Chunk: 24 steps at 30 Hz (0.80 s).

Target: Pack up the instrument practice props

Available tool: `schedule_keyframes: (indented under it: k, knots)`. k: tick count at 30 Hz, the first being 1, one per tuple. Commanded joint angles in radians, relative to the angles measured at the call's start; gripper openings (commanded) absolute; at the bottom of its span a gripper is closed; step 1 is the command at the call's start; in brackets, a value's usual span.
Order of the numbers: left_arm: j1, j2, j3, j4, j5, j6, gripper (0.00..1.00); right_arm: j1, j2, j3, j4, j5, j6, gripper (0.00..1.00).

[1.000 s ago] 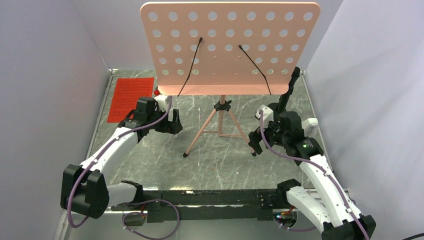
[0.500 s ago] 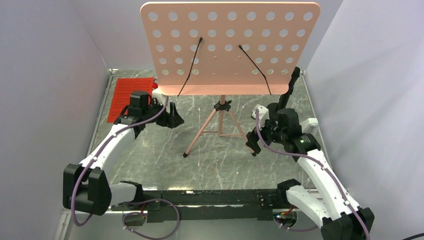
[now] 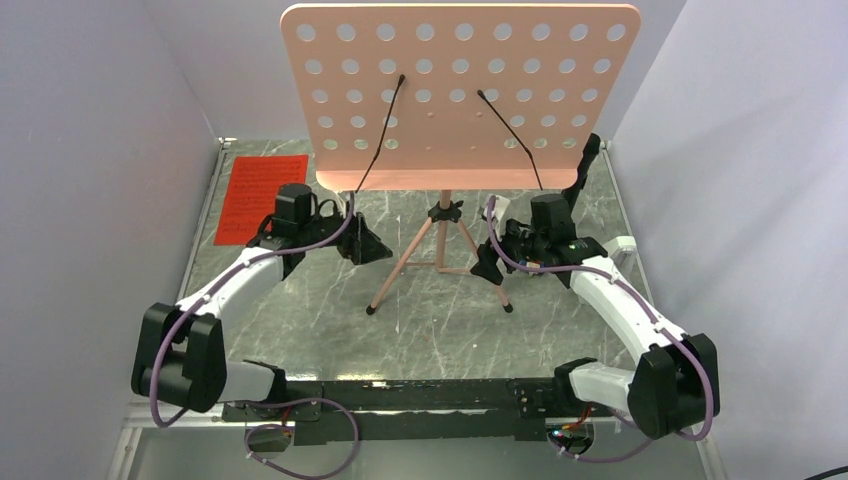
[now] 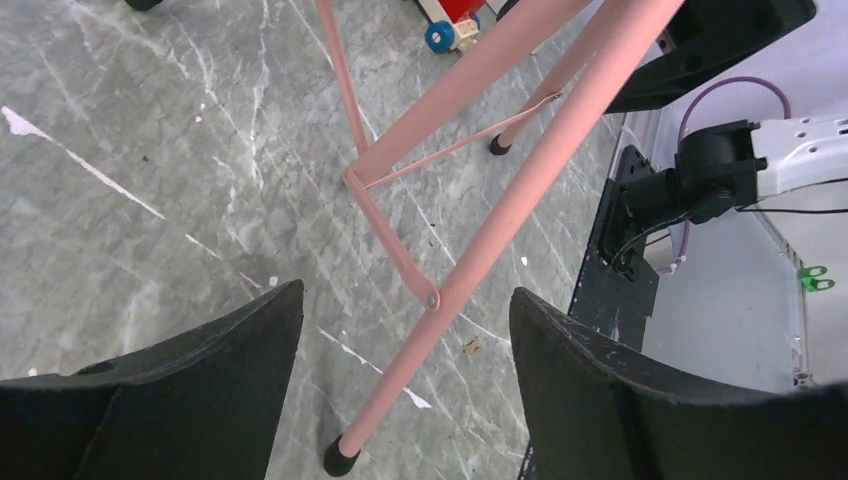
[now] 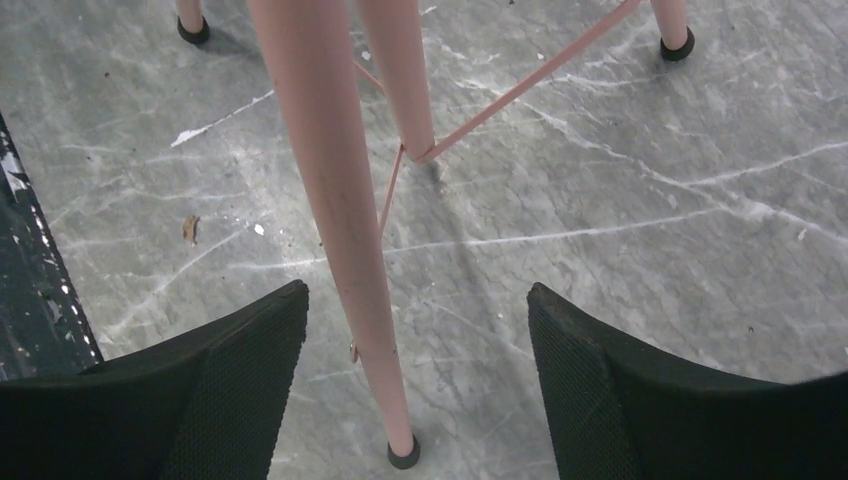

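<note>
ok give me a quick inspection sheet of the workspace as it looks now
surface: grey marble-look table, scuffed, small brown scrap
job's things: pink music stand upright on its tripod; red sheet music flat at far left; white metronome at right edge, partly hidden
clutter: wheeled toy near the tripod legs
grippers: left gripper open just short of one front leg; right gripper open astride the other; neither touching
cables: purple cables along both arms
surroundings: plain pale walls on three sides

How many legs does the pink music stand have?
3. In the right wrist view, the near leg runs down the middle, a second leg stands at top left, and a third leg at top right. None seems hidden.
</note>
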Motion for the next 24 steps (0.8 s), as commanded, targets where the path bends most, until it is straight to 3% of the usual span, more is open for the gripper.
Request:
schedule_keyframes:
  k: [1,4,7,16,24]
  knots:
    - [-0.058,0.051,0.021,0.123,-0.019,-0.025,0.82,0.015,0.012,0.034,0.098,-0.067,0.027,0.78]
    - [-0.122,0.088,0.068,0.087,-0.047,0.052,0.85,0.021,0.019,0.032,0.109,-0.078,0.048,0.72]
    - [-0.148,0.135,0.106,0.08,-0.084,0.08,0.8,0.028,0.029,0.03,0.114,-0.103,0.06,0.66]
    - [-0.123,0.212,0.199,0.057,-0.323,0.162,0.73,0.114,0.02,0.023,0.073,-0.125,-0.023,0.55]
    - [-0.084,0.245,0.281,-0.056,-0.399,0.369,0.71,0.235,0.005,-0.001,0.044,-0.118,-0.115,0.52]
